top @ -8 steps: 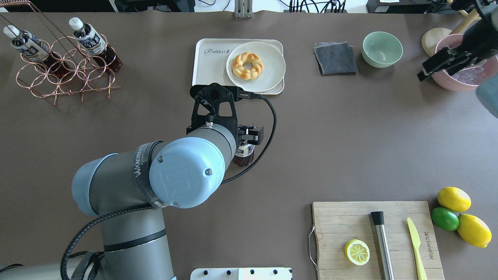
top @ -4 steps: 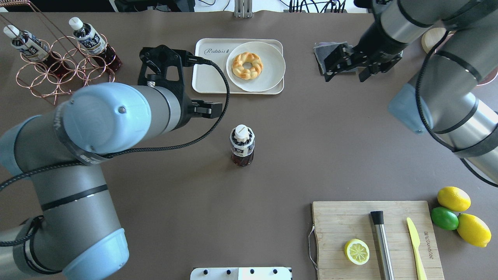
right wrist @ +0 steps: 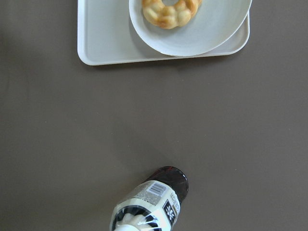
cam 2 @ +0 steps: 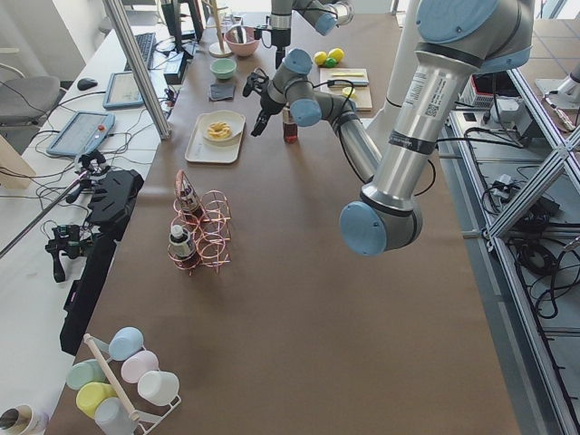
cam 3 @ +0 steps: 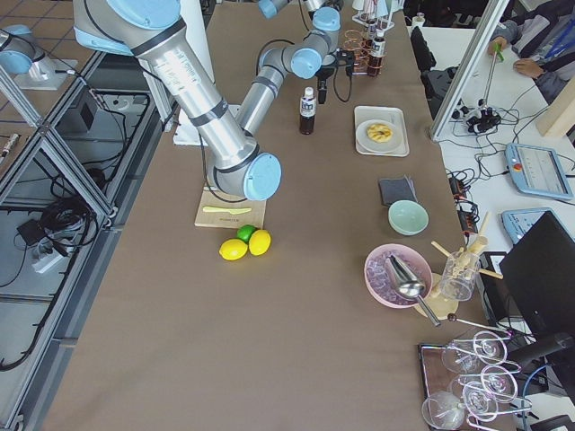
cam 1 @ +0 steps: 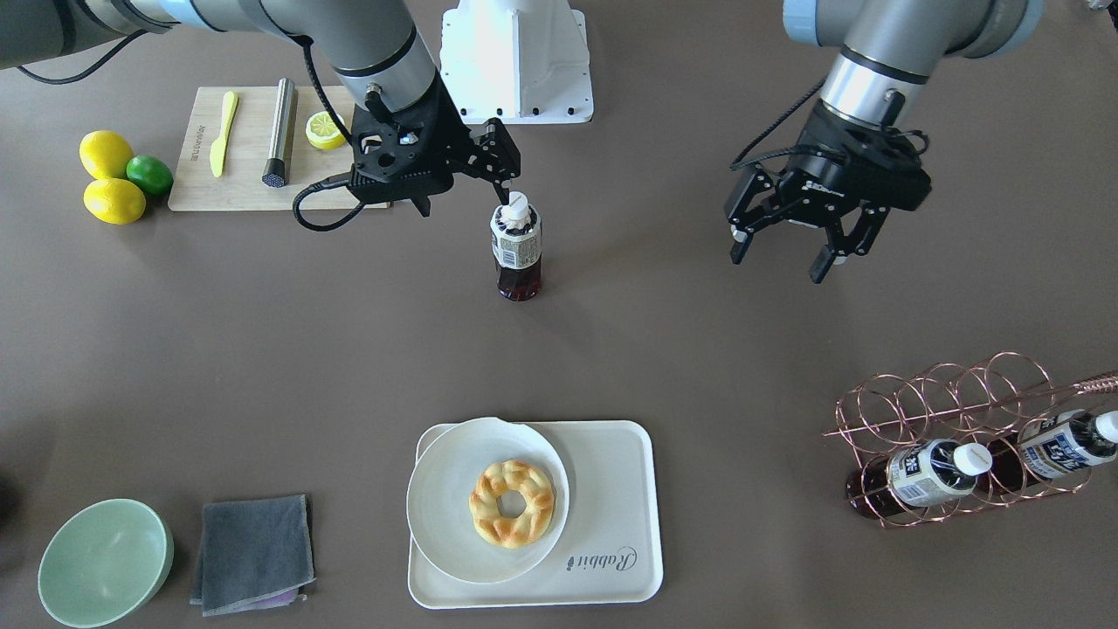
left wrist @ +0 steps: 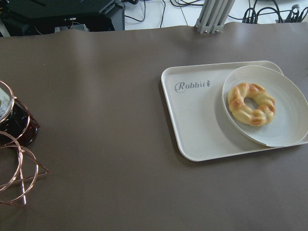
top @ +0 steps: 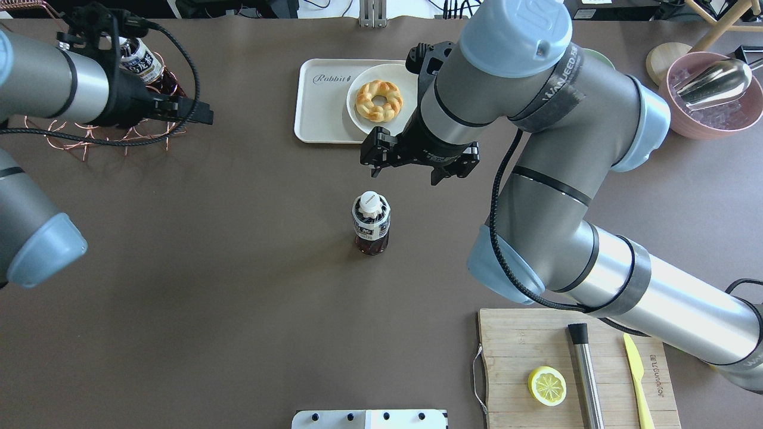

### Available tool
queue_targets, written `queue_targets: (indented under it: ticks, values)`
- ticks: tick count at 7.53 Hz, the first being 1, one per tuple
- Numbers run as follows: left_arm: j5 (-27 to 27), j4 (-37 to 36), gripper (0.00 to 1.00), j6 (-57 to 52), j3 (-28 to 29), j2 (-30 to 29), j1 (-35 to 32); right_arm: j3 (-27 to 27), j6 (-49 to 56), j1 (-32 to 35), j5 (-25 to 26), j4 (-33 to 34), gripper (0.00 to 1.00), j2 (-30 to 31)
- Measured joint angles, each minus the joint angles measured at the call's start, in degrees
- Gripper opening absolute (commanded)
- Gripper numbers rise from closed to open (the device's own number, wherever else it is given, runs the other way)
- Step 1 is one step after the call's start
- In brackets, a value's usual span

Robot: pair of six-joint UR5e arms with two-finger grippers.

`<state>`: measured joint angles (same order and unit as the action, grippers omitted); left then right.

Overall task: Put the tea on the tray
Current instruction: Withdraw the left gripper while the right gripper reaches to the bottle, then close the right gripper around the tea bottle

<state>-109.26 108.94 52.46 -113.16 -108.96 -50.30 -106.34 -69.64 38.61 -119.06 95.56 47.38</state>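
Observation:
One tea bottle [top: 371, 223] stands upright on the bare table, in front of the tray [top: 319, 107]; it also shows in the front view [cam 1: 517, 249] and at the bottom of the right wrist view [right wrist: 149, 207]. The cream tray [cam 1: 611, 515] reads "Rabbit" and bears a round plate [top: 411, 107] with a doughnut [top: 379, 100]. My right gripper [top: 405, 176] is open and empty; it hovers between bottle and tray, close by the white cap [cam 1: 517, 210]. My left gripper [cam 1: 780, 258] is open and empty, off beside the copper rack [cam 1: 943, 428].
The rack holds two more tea bottles [cam 1: 930, 472]. A cutting board [top: 536, 345] with a lemon half, a steel rod and a knife lies at front right. Lemons and a lime [cam 1: 113, 175], a grey cloth [cam 1: 253, 542], a green bowl [cam 1: 105, 563] and a pink bowl [top: 709, 113] lie around.
My left gripper let go of the tea bottle and swung back left to the rack. My right arm swept in from the far right to just beyond the bottle. The bottle stayed put.

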Motion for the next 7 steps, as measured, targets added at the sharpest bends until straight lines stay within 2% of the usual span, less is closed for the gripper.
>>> queue_targets:
  ticks: [1, 3, 4, 5, 7]
  values:
    - [-6.7, 2.2, 0.96, -3.3, 2.0, 2.1, -5.0, 0.5, -1.1, -1.6, 1.8, 0.5, 1.0, -0.9]
    - [-11.7, 3.4, 0.97, -8.8, 3.1, 5.7, -9.8, 0.9, -3.2, -4.0, 3.8, 1.6, 0.98, -1.9]
    - [-12.6, 4.0, 0.96, -10.0, 2.9, 7.4, -10.8, 1.1, -4.2, -5.5, 5.0, 1.9, 0.86, -2.1]
    - [-13.0, 6.2, 0.96, -10.3, 2.9, 9.4, -11.4, 1.9, -5.0, -6.6, 6.4, 2.0, 0.68, -2.5]
    - [-13.2, 9.6, 0.97, -10.2, 2.8, 12.0, -11.8, 3.4, -5.3, -7.2, 7.8, 2.2, 0.01, -3.5]
